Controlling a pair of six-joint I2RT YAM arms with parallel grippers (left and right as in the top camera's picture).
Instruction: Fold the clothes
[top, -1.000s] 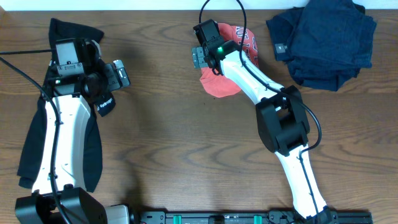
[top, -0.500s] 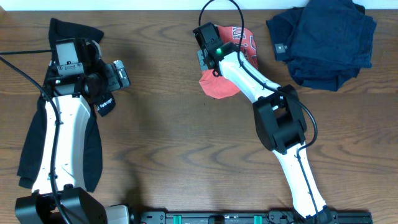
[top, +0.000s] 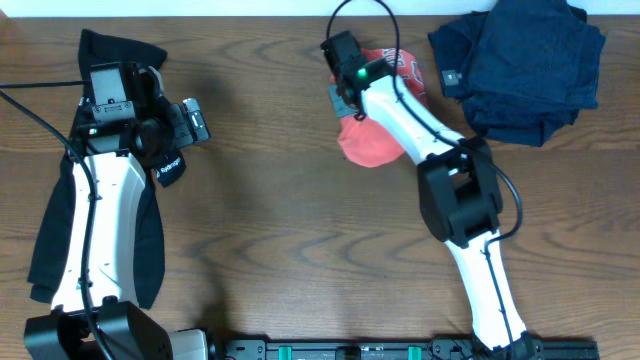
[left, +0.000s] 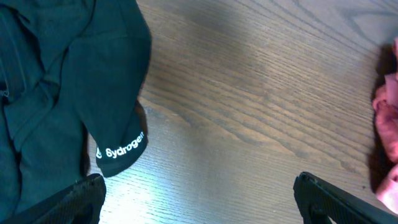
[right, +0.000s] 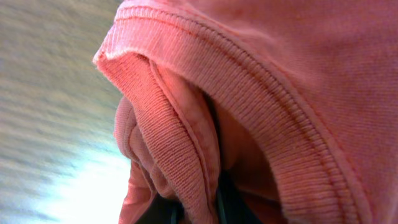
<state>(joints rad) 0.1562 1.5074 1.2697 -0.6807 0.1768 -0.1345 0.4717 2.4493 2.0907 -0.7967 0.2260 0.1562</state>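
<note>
Right hand (top: 342, 98) pinched shut on ribbed edge of red T-shirt (top: 375, 145). Shirt bunched at far middle of bench (top: 270, 230), mostly on hand's right. Left hand (left: 199, 199) wide open, well apart, over black garment (top: 45, 240). Right arm's way nearer.

We log the coral-red T-shirt (top: 372, 148) bunched in a crumpled heap at far centre, white lettering partly showing, ribbed hem (right: 261, 81) doubled over. Long black garment (top: 45, 240) lies stretched along the left, white label (left: 121, 146) showing
</note>
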